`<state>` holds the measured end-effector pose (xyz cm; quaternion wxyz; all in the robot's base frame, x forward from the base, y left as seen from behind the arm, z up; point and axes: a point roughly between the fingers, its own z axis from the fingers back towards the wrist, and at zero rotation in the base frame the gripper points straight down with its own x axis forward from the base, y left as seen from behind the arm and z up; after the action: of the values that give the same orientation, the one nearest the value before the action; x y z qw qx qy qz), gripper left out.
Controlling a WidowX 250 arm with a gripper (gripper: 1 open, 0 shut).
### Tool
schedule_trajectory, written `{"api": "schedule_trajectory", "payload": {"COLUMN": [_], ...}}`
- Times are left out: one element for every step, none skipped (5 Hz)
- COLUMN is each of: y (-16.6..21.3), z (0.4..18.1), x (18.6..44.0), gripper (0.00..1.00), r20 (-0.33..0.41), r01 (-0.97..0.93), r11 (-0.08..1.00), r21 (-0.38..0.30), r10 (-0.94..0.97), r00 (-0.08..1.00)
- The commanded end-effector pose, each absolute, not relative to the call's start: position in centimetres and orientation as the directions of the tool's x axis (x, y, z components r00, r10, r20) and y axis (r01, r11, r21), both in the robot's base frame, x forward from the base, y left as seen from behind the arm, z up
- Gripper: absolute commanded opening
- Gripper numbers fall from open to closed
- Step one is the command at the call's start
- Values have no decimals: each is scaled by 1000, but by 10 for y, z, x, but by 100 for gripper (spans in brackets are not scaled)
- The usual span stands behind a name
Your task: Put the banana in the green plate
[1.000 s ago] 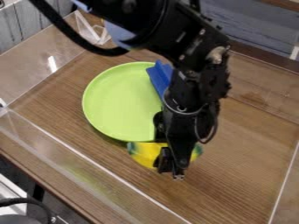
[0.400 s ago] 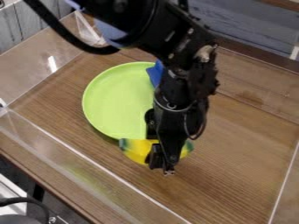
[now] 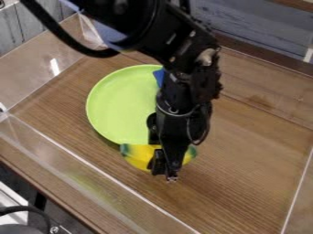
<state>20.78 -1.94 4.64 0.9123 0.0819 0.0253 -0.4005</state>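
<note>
- Banana (image 3: 141, 158): long axis roughly left-right, center-low in frame, tips at either side.
- My pincer (image 3: 169, 168) is closed on it.
- Count: one banana, one green plate (image 3: 120, 108).

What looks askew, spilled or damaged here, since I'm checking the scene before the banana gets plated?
Nothing looks spilled or damaged. The green plate lies flat, and the banana sits by its near edge, partly hidden by the dark fingers. The blue object at the plate's far right is mostly hidden, so I can't judge it.

soft, even daylight; 1 small white glare at left; fine detail looks blurry.
</note>
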Motion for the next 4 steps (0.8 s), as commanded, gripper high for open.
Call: {"api": "schedule_trajectory", "payload": {"y": [-15, -11, -9, -7], "z": [55, 54, 52, 48], "x": [214, 215, 215, 215], "gripper": [0, 0, 0, 0], "r20": [-70, -66, -62, -60], "r01": [724, 721, 717, 710], "r11": [669, 669, 672, 678], "r21": [170, 178, 186, 189], "r10": [-724, -723, -720, -714], "r00": [686, 687, 691, 698]}}
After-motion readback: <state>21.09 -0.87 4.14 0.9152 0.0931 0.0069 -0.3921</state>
